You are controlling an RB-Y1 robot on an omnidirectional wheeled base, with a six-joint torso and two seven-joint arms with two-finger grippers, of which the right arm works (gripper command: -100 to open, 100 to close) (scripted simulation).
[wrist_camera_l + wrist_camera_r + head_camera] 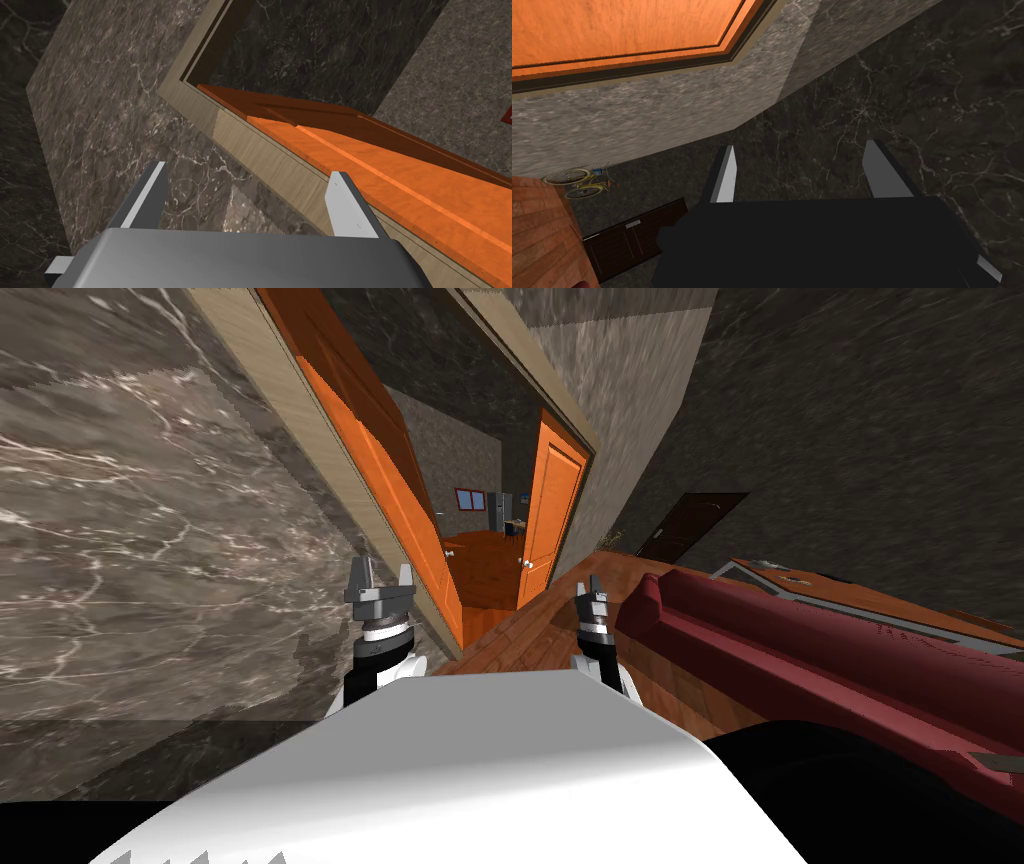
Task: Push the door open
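Both arms extend forward, left tool (pixel 381 574) and right tool (pixel 590 586) with fingers spread.

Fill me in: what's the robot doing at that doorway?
The robot faces a doorway whose orange door already stands well open, with another room visible through it. Its left tool is open and held up close to the beige door frame; I can't tell if it touches anything. The right tool is open too, holding nothing, out over the floor beside a red sofa.
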